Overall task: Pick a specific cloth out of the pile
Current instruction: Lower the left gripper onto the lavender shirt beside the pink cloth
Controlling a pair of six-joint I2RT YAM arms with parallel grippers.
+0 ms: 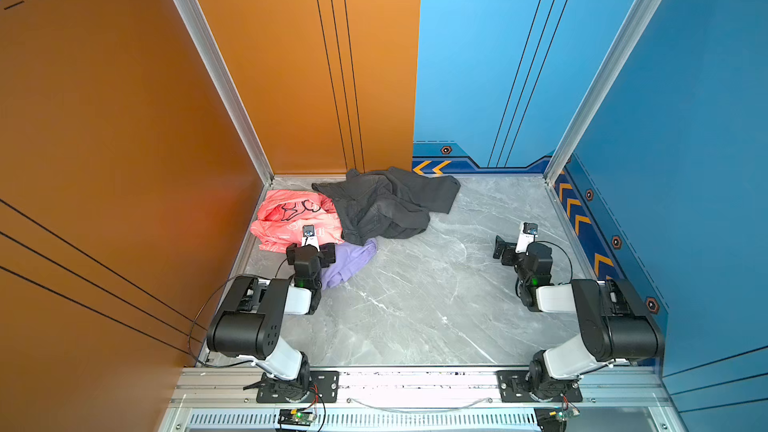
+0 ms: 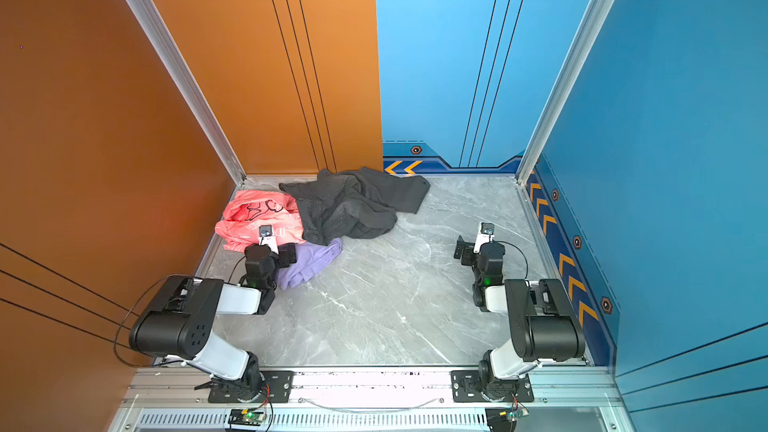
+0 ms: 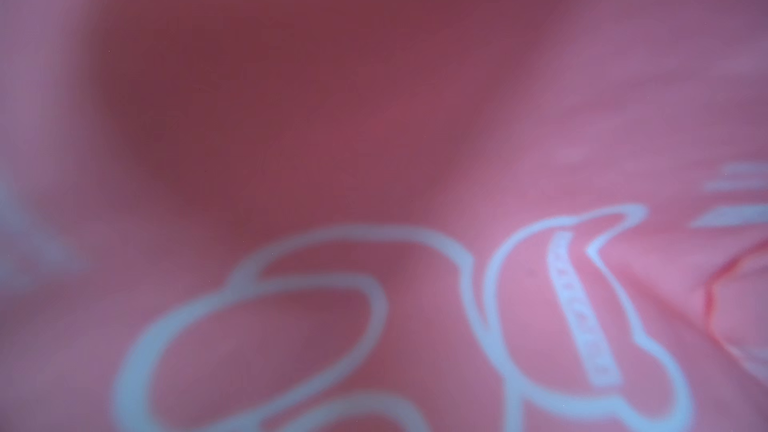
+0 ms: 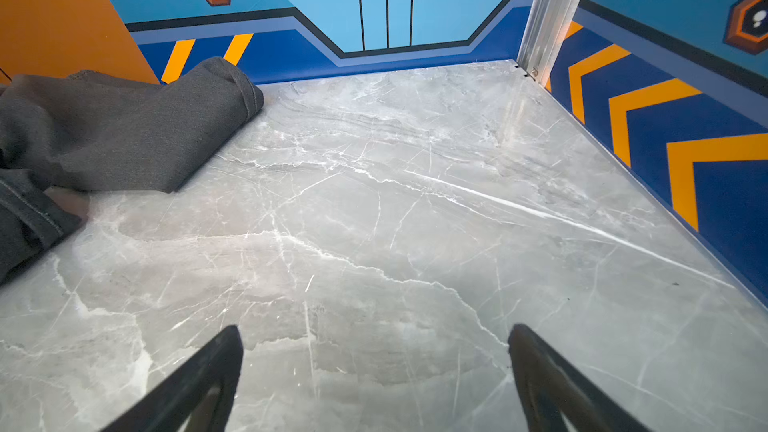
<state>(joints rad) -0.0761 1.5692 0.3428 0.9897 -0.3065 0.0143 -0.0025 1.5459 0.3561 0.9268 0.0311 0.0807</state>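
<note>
The grey marble desk (image 1: pixel 415 309) bears a crumpled dark grey garment (image 1: pixel 386 201), with a coral-pink printed cloth (image 1: pixel 286 211) touching the garment's left side and a lavender cloth (image 1: pixel 353 261) touching its near edge, the three forming one pile (image 1: pixel 349 226)

One heap (image 1: pixel 353 218) of three garments: one coral-pink printed cloth (image 1: pixel 291 218), one dark grey denim-like garment (image 1: pixel 386 201), one plain lavender soft cloth (image 1: pixel 349 263). Two black-and-white robot arms: left arm (image 1: pixel 245 326), right arm (image 1: pixel 619 326). One grey marble tabletop (image 1: pixel 415 305).
</note>
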